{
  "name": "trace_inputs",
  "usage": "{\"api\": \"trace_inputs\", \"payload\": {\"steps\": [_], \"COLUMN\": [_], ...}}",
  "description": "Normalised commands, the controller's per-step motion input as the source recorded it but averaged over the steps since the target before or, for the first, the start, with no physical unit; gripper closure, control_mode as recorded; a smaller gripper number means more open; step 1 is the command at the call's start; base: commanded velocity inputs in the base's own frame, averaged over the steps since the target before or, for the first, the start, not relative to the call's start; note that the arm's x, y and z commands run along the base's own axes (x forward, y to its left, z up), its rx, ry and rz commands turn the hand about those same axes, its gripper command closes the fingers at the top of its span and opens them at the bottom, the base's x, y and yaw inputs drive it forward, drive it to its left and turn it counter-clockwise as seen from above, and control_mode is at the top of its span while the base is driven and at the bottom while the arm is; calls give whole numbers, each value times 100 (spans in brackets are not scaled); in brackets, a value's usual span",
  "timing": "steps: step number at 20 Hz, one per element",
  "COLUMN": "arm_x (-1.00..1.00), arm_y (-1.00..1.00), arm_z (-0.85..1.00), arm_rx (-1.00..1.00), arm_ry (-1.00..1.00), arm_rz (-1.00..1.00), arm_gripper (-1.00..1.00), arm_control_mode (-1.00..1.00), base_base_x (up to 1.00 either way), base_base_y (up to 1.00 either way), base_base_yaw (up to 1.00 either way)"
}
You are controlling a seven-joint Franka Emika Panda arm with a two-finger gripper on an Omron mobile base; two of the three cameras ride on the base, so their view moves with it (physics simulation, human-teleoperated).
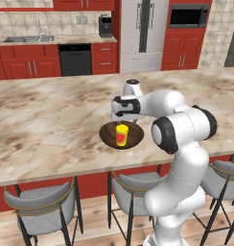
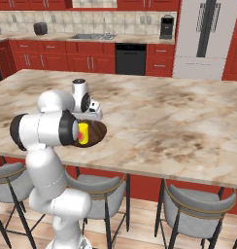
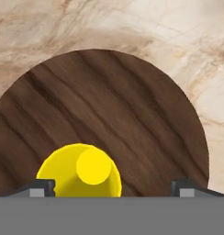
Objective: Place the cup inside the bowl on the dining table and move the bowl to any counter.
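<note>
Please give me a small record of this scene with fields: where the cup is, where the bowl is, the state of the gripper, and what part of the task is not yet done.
cup: upright inside the bowl
bowl: on the dining table, near its front edge
gripper: open, above the cup, fingertips apart on both sides of it
done: cup is in the bowl
not yet done: bowl to a counter

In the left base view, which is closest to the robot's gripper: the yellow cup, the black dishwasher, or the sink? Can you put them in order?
1. The cup, standing in the bowl right under the open gripper.
2. The dishwasher, across the kitchen, set in the red cabinets.
3. The sink, farther left on the back counter.
</note>
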Motion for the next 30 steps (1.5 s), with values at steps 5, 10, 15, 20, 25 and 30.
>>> {"api": "trace_inputs", "payload": {"steps": [5,10,15,20,25,30], "arm_x": [0,0,0,5,3,0], "arm_y": [-23,-49,-52,-30,-14,-9], "arm_z": [7,0,0,0,0,0], "arm_rx": [0,0,0,6,14,15], "arm_ry": [0,4,7,1,0,0], "arm_rz": [0,0,0,0,0,4], "arm_gripper": [-100,-100,-100,-100,-100,-100], "arm_control_mode": [-100,-100,-100,-100,-100,-100], "base_base_x": [0,0,0,0,0,0], "base_base_y": [0,0,0,0,0,0], "base_base_yaw": [0,0,0,0,0,0]}}
